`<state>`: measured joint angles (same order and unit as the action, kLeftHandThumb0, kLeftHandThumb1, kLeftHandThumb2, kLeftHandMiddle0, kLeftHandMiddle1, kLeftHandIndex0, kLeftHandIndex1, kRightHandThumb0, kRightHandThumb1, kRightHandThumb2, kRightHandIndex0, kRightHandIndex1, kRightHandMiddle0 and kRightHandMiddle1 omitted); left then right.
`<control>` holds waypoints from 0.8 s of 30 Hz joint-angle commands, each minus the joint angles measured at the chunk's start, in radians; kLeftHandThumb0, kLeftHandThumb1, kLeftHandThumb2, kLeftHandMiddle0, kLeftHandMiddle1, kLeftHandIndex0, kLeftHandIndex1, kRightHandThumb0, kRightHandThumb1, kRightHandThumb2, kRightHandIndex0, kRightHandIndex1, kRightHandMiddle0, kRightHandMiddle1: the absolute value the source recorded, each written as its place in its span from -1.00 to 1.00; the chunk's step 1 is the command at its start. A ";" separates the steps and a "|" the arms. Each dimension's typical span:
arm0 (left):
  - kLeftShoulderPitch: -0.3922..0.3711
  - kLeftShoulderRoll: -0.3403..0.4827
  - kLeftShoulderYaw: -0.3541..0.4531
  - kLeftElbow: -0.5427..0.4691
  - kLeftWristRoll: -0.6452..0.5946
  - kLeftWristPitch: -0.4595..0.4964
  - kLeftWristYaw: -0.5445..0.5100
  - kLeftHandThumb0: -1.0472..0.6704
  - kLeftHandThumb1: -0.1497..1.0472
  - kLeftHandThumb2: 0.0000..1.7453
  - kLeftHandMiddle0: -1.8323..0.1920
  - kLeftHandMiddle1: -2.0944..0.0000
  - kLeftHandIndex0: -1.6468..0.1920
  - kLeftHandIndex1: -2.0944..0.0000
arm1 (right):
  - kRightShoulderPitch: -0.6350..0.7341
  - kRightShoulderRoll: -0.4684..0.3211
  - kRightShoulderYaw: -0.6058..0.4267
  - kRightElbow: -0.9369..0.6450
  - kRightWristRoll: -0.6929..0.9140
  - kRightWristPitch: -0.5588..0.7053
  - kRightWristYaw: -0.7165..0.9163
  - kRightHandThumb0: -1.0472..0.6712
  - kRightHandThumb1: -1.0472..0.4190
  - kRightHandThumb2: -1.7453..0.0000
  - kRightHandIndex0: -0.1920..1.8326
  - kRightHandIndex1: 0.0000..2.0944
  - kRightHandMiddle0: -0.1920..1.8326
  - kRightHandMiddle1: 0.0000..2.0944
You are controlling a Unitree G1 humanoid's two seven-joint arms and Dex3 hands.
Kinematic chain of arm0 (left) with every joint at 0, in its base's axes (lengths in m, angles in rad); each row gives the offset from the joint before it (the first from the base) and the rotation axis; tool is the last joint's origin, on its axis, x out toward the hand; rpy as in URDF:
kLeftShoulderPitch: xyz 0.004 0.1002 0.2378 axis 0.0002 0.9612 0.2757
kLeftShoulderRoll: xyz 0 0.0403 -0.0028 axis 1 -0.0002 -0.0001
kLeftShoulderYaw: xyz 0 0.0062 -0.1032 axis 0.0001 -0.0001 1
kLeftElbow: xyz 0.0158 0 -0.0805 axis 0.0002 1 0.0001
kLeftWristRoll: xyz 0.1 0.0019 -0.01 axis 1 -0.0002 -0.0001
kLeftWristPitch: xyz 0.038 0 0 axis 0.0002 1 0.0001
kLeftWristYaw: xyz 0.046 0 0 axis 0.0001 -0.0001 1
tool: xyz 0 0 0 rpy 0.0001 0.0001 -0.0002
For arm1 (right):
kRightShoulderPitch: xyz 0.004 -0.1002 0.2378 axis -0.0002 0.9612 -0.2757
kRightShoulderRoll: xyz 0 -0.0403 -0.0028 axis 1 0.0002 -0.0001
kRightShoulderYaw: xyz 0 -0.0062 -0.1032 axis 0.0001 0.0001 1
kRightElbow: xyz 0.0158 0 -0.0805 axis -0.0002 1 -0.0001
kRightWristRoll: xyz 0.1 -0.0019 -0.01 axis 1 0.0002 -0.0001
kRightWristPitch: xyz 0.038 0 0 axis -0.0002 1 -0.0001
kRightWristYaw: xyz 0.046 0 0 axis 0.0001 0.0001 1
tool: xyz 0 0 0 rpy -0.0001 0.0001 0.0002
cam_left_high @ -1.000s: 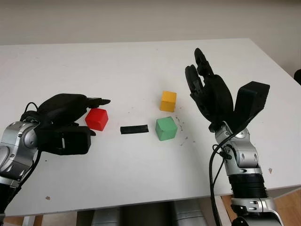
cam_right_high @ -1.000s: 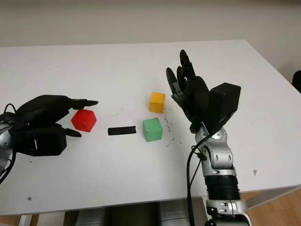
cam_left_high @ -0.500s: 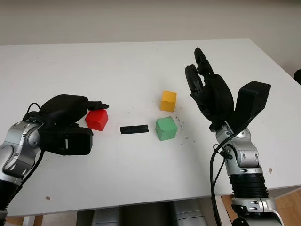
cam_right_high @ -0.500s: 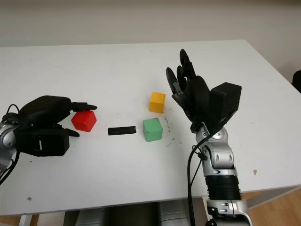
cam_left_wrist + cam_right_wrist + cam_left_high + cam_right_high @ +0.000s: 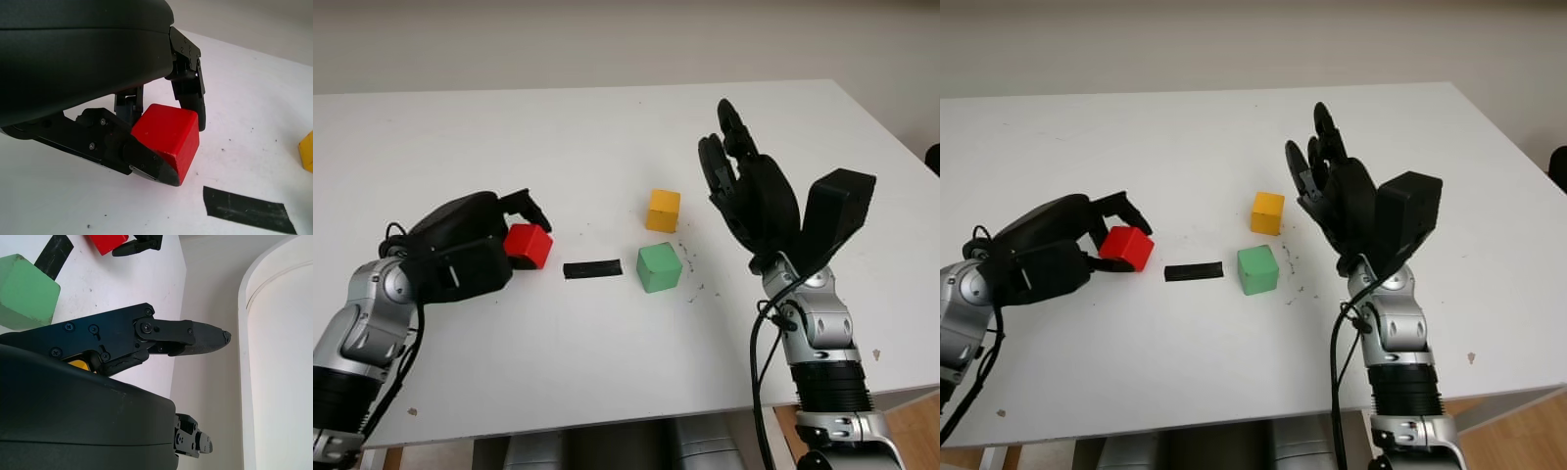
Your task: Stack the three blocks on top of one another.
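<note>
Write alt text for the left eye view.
The left hand grips the red block on a white table. Right of it lie a black strip, then green and yellow blocks; the open right hand is raised beyond them.

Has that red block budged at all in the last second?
Yes. The red block, now gripped by the left hand, has shifted slightly toward the black tape strip.

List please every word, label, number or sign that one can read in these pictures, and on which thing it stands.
None: no readable text anywhere.
The red block, held by the left hand, the yellow block and the green block have plain faces.
The black tape strip and the raised, open right hand carry no marking.
</note>
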<state>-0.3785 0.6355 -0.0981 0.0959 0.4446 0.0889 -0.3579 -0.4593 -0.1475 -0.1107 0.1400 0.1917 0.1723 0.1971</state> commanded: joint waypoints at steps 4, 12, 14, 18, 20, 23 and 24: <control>-0.002 -0.042 0.010 -0.058 -0.003 0.103 0.008 -0.07 0.85 -0.95 0.28 -0.66 0.44 -0.39 | 0.002 -0.001 0.002 -0.030 -0.004 -0.002 -0.007 -0.53 -1.00 0.53 -0.96 -0.95 -0.94 -0.95; -0.047 -0.042 -0.027 -0.131 0.024 0.256 -0.069 -0.04 0.79 -0.95 0.27 -0.67 0.41 -0.45 | 0.001 0.000 0.002 -0.024 0.000 -0.004 -0.001 -0.52 -1.00 0.52 -0.98 -0.95 -0.95 -0.95; -0.074 -0.028 -0.058 -0.159 0.054 0.308 -0.123 -0.04 0.78 -0.95 0.26 -0.69 0.41 -0.45 | 0.000 0.003 0.002 -0.026 0.001 0.002 -0.006 -0.52 -1.00 0.53 -0.97 -0.95 -0.94 -0.95; -0.128 -0.010 -0.116 -0.207 0.109 0.380 -0.226 -0.01 0.77 -0.94 0.22 -0.73 0.39 -0.48 | 0.000 0.003 0.007 -0.018 -0.005 -0.010 -0.004 -0.52 -1.00 0.52 -0.97 -0.95 -0.93 -0.94; -0.154 -0.010 -0.142 -0.224 0.134 0.403 -0.261 -0.01 0.76 -0.95 0.20 -0.74 0.37 -0.50 | 0.000 0.006 0.008 -0.017 -0.005 -0.011 -0.006 -0.52 -1.00 0.52 -0.97 -0.95 -0.93 -0.94; -0.194 -0.017 -0.178 -0.248 0.172 0.446 -0.309 -0.02 0.75 -0.94 0.19 -0.75 0.38 -0.48 | -0.001 0.008 0.011 -0.013 -0.008 -0.018 -0.006 -0.52 -1.00 0.52 -0.97 -0.95 -0.93 -0.94; -0.206 -0.022 -0.188 -0.252 0.183 0.457 -0.319 -0.02 0.74 -0.95 0.19 -0.75 0.37 -0.48 | -0.001 0.010 0.012 -0.011 -0.009 -0.022 -0.007 -0.52 -1.00 0.52 -0.97 -0.95 -0.93 -0.94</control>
<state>-0.5501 0.6136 -0.2725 -0.1366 0.6142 0.5366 -0.6671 -0.4591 -0.1444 -0.1025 0.1391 0.1860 0.1676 0.1908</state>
